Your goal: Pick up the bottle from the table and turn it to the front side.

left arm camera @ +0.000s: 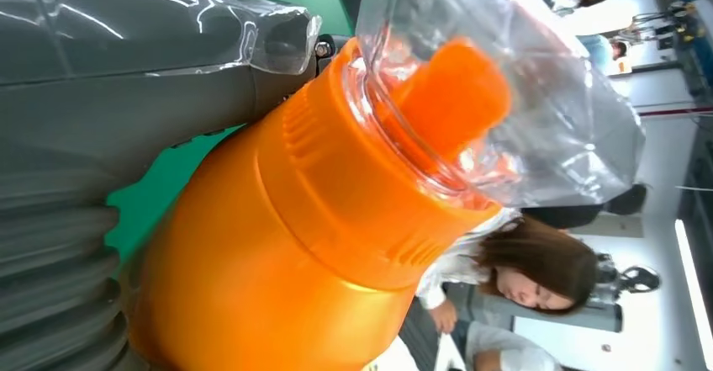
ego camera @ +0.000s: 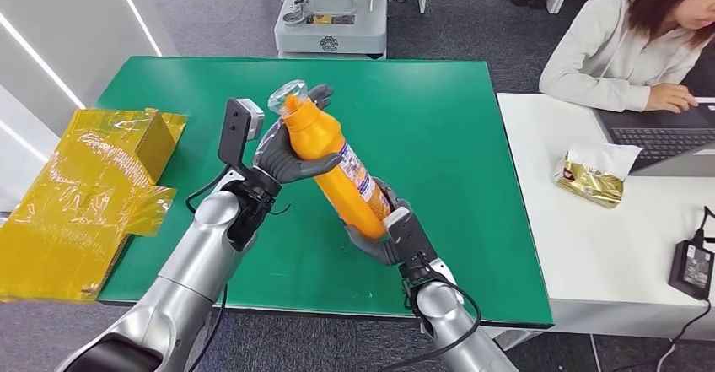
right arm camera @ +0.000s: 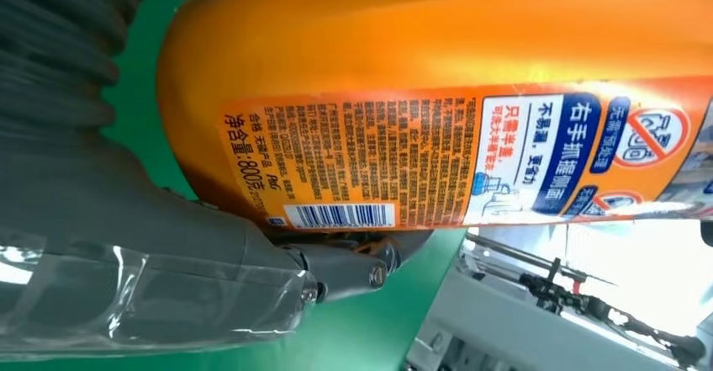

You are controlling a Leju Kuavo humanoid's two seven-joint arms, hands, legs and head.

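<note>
An orange bottle (ego camera: 337,165) with a clear cap over its orange spout is held tilted above the green table (ego camera: 455,119). My left hand (ego camera: 291,157) grips its upper body just under the cap. My right hand (ego camera: 384,233) holds its base from below. The left wrist view looks close at the bottle (left arm camera: 319,245) and its clear cap (left arm camera: 504,93), beside the grey thumb of my left hand (left arm camera: 126,93). In the right wrist view the bottle (right arm camera: 437,43) turns its back label with a barcode toward the camera, resting against my right hand (right arm camera: 126,245).
Crumpled yellow packaging (ego camera: 93,186) lies on the table's left edge. A white table (ego camera: 590,245) at the right carries a gold packet (ego camera: 592,174), a laptop (ego camera: 666,140) and a power adapter (ego camera: 693,266). A person (ego camera: 624,43) sits there. A grey machine base (ego camera: 330,18) stands beyond the table.
</note>
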